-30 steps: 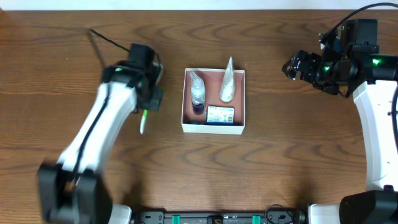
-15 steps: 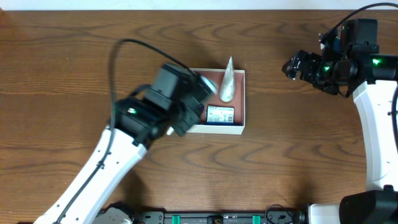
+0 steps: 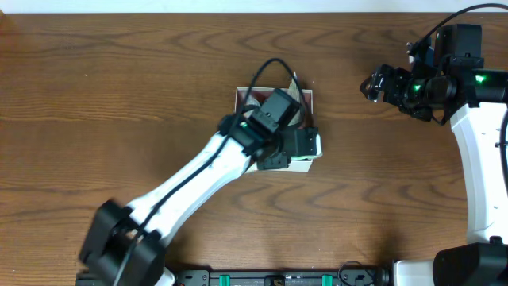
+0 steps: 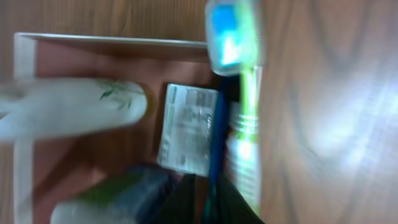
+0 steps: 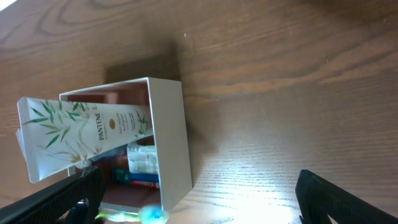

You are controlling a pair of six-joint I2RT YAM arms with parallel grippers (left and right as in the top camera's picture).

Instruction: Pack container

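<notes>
Brown wood-grain table. White box sits flat on it, about mid-table in front of me, half covered overhead by my left arm.

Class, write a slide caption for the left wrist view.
Left pincer holds a green toothbrush over the edge of the pink-lined container.

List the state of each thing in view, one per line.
Square white cardboard container with pink inside: open-topped, partly packed.
White Pantene tube: inside it, tilted.
Green-and-white packet: lying flat inside.
Small bottle: lying inside, blurred.
Green toothbrush: held over the container's edge.
Left gripper: shut on the toothbrush.
Right gripper: open, empty.
</notes>
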